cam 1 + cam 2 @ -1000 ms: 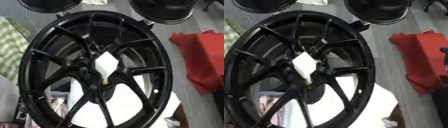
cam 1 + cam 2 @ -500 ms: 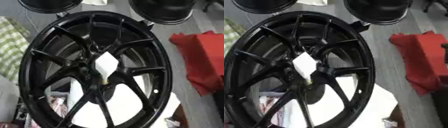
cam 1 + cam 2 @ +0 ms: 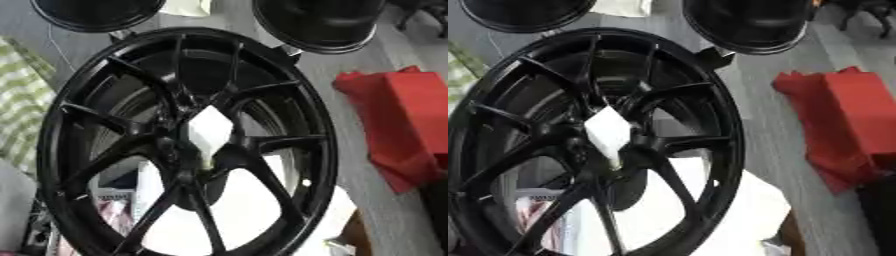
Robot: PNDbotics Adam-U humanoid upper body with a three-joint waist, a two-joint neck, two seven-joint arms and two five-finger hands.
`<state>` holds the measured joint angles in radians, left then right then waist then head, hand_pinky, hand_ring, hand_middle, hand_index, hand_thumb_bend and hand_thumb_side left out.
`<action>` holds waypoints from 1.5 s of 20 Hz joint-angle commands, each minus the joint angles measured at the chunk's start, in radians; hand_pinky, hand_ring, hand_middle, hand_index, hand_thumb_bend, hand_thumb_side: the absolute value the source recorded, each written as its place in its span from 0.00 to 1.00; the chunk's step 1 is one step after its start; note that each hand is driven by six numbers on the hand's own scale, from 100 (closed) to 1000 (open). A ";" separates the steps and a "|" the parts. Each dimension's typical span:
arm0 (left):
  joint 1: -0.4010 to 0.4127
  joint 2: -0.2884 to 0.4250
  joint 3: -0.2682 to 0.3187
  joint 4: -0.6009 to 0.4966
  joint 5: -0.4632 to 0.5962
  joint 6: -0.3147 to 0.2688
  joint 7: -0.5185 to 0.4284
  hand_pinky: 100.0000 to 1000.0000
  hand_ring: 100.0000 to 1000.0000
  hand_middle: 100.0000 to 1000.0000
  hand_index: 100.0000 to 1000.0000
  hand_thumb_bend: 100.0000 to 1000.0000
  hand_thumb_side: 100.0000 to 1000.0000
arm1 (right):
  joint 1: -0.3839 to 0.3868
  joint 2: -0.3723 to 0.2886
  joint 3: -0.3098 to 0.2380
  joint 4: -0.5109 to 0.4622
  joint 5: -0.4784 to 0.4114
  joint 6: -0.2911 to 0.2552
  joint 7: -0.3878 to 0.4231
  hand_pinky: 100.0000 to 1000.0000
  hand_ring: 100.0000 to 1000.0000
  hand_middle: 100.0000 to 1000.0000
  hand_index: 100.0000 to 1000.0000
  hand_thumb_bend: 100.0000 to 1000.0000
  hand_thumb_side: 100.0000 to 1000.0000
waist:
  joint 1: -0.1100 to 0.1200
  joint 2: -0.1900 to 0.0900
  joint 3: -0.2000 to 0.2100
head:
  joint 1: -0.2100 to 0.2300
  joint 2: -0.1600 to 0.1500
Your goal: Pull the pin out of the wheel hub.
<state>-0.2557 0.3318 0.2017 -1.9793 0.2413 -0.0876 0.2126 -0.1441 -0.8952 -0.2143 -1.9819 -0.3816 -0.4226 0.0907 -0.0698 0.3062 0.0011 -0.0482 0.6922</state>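
Grey floor (image 3: pixel 367 80) is filling the background, running off toward the top right of both eye views. Standing up in front of it, a big black wheel (image 3: pixel 188 145) is taking up most of the frame, tilting slightly with its spokes fanning out from the hub (image 3: pixel 188 145) in the middle. Sitting right over that hub, a white, roughly diamond-shaped piece (image 3: pixel 211 129) is showing bright against the black; whether this is the pin itself I cannot tell, and no separate pin is making itself out.

Behind the wheel, two more dark round rims are peeking in along the top edge, one at the upper left (image 3: pixel 96 12) and one at the upper right (image 3: pixel 319 22), the second one just touching the top of the big wheel's rim in the picture. Off to the right, a red cloth (image 3: pixel 398 125) is lying crumpled on the floor, well apart from the wheel. On the left edge a green and white checked fabric (image 3: pixel 22 110) is showing. Through the lower spokes, something white (image 3: pixel 667 200) is lying behind the wheel.

Neither of the robot's hands is appearing in either view, so their fingers cannot be judged
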 commanded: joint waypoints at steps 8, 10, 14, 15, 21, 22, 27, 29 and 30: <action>-0.012 0.043 -0.012 -0.021 0.003 -0.001 -0.016 0.75 0.54 0.50 0.68 0.00 0.62 | -0.128 -0.279 0.128 -0.018 0.111 -0.156 0.050 0.86 0.79 0.63 0.71 0.26 0.05 | -0.012 -0.026 0.020 | -0.025 0.004; -0.013 0.043 -0.016 -0.021 0.005 0.001 -0.020 0.75 0.54 0.50 0.68 0.00 0.62 | -0.167 -0.295 0.162 -0.018 0.134 -0.187 0.066 0.85 0.79 0.64 0.71 0.27 0.05 | -0.016 -0.025 0.028 | -0.033 0.000; -0.016 0.042 -0.020 -0.021 0.006 0.003 -0.026 0.75 0.54 0.50 0.68 0.00 0.62 | -0.241 -0.304 0.232 -0.018 0.176 -0.245 0.114 0.85 0.80 0.66 0.72 0.28 0.06 | -0.020 -0.024 0.048 | -0.053 -0.013; -0.017 0.043 -0.020 -0.021 0.006 0.002 -0.027 0.75 0.54 0.50 0.68 0.00 0.62 | -0.256 -0.307 0.249 -0.018 0.188 -0.257 0.130 0.85 0.80 0.66 0.73 0.29 0.07 | -0.021 -0.023 0.052 | -0.057 -0.015; -0.003 0.038 -0.018 -0.021 0.002 0.006 -0.027 0.75 0.54 0.50 0.68 0.00 0.63 | -0.366 -0.283 0.345 -0.018 0.217 -0.295 0.232 0.86 0.81 0.68 0.74 0.28 0.08 | -0.022 -0.023 0.067 | -0.077 -0.019; 0.001 0.035 -0.017 -0.021 0.001 0.008 -0.026 0.75 0.54 0.50 0.68 0.00 0.63 | -0.393 -0.269 0.362 -0.018 0.212 -0.293 0.252 0.86 0.81 0.68 0.74 0.28 0.08 | -0.022 -0.024 0.067 | -0.081 -0.019; 0.008 0.034 -0.015 -0.021 -0.003 0.010 -0.023 0.75 0.54 0.50 0.68 0.00 0.63 | -0.530 -0.193 0.431 -0.018 0.159 -0.255 0.358 0.86 0.81 0.68 0.74 0.28 0.08 | -0.021 -0.029 0.067 | -0.095 -0.015; 0.011 0.032 -0.014 -0.021 -0.003 0.012 -0.022 0.75 0.54 0.50 0.68 0.00 0.63 | -0.573 -0.165 0.449 -0.018 0.139 -0.234 0.396 0.87 0.82 0.69 0.74 0.28 0.09 | -0.021 -0.031 0.066 | -0.099 -0.011; 0.013 0.032 -0.012 -0.021 -0.004 0.013 -0.020 0.75 0.54 0.50 0.68 0.00 0.63 | -0.594 -0.148 0.457 -0.018 0.130 -0.221 0.414 0.87 0.82 0.69 0.74 0.29 0.09 | -0.022 -0.032 0.065 | -0.101 -0.010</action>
<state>-0.2391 0.3448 0.1827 -1.9793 0.2446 -0.0761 0.1902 -0.7220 -1.0392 0.2426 -1.9882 -0.2333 -0.6512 0.4787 -0.0950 0.2984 0.0675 -0.1438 0.6840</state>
